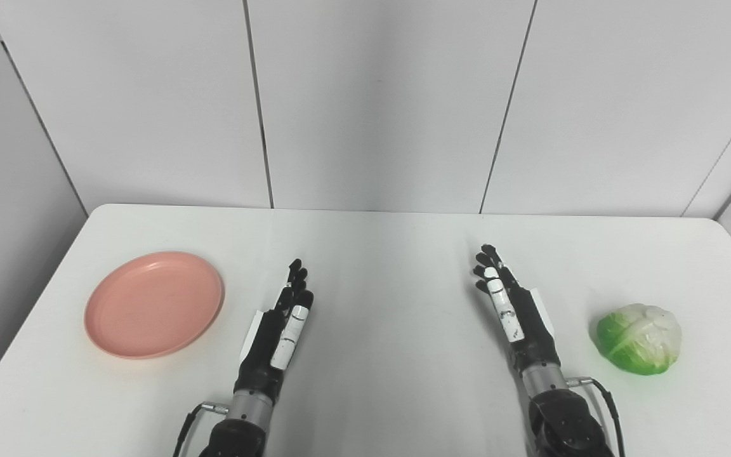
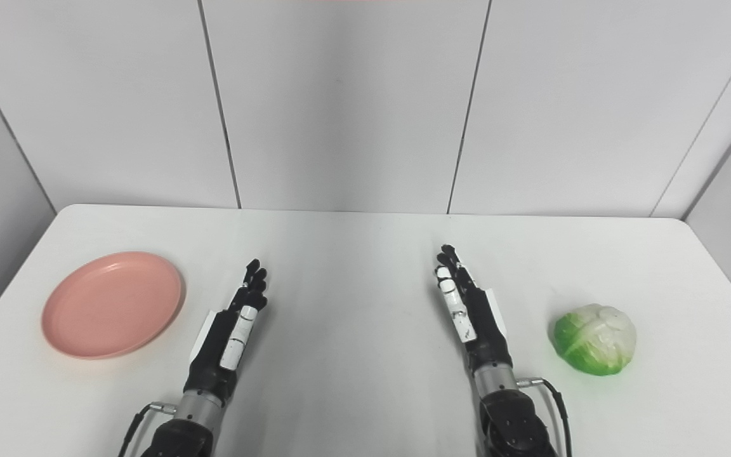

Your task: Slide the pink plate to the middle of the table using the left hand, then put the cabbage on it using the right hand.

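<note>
The pink plate (image 1: pixel 153 304) lies near the left edge of the white table (image 1: pixel 391 254). The left hand (image 1: pixel 280 330) is beside it, released, fingers straight, holding nothing. The right hand (image 1: pixel 511 308) is released too. The cabbage (image 1: pixel 638 338) sits near the right edge.
</note>
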